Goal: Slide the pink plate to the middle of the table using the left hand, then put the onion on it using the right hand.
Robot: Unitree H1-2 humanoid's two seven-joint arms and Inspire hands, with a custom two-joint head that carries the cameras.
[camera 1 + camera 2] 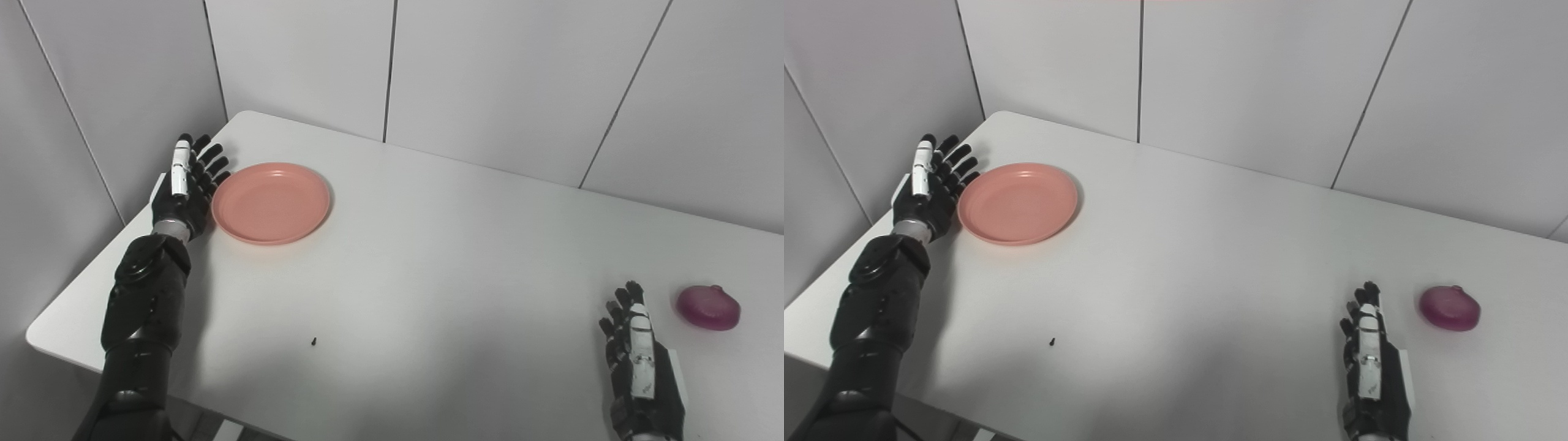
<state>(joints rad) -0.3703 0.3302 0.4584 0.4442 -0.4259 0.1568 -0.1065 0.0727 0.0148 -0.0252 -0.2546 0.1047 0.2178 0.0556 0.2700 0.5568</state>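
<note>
A pink plate (271, 201) lies flat on the white table (429, 257), toward its far left. My left hand (187, 184) stands just left of the plate, open, fingers spread and pointing away, right at the plate's left rim; whether they touch it I cannot tell. A purple onion (708, 307) rests near the right edge. My right hand (637, 361) is open at the near right, a short gap to the left of the onion and nearer to me, holding nothing.
Grey wall panels (502, 79) close in the table at the back and left. A tiny dark speck (313, 341) lies on the table near the front. The table's left edge runs close behind my left forearm (144, 306).
</note>
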